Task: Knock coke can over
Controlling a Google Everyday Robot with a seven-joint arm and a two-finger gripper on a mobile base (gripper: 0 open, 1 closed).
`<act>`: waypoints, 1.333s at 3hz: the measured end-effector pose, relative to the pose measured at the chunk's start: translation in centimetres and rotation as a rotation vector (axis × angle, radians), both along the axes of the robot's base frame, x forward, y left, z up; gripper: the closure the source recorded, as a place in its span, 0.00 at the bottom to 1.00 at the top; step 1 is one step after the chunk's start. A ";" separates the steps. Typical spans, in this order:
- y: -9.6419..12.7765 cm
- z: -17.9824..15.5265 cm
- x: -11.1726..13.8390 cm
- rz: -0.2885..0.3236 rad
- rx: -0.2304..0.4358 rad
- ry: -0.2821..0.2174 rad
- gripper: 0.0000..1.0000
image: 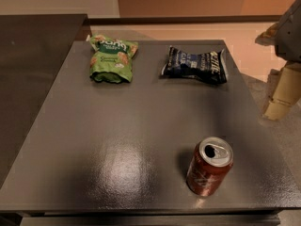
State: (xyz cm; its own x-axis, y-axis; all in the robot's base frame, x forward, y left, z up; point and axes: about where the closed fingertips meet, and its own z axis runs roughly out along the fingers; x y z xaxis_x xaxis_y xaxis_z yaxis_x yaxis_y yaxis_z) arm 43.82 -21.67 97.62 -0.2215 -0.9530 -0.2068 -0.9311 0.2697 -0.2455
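Nearest the camera: coke can (209,165), standing upright on its base near the front right corner of the dark grey table (66,126). I read it as red-sided with faint pale markings; the silver top faces up and the dark opening in the lid shows. It casts a short shadow to its left. Can not knocked over at this moment.

Table surface: glossy, with a broad patch of glare left of the can, toward the front edge.

Far side of the table, two snack bags lying flat. Green bag (112,58) at the back left, dark blue bag (196,65) at the back right; they are apart from each other and both are well apart from the can.

Gripper (283,91): at the right edge of the view, out past the table's right side, over the floor. Cream-coloured parts hang below a grey section of the arm (290,29) in the upper right corner. It is well apart from the can and touches no item on the table. The claw is released, not clenched.

Left of the table: a second dark surface (33,55), just beside it.
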 end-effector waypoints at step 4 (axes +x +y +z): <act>0.8 -2.6 -4.8 0.139 0.291 0.068 0.00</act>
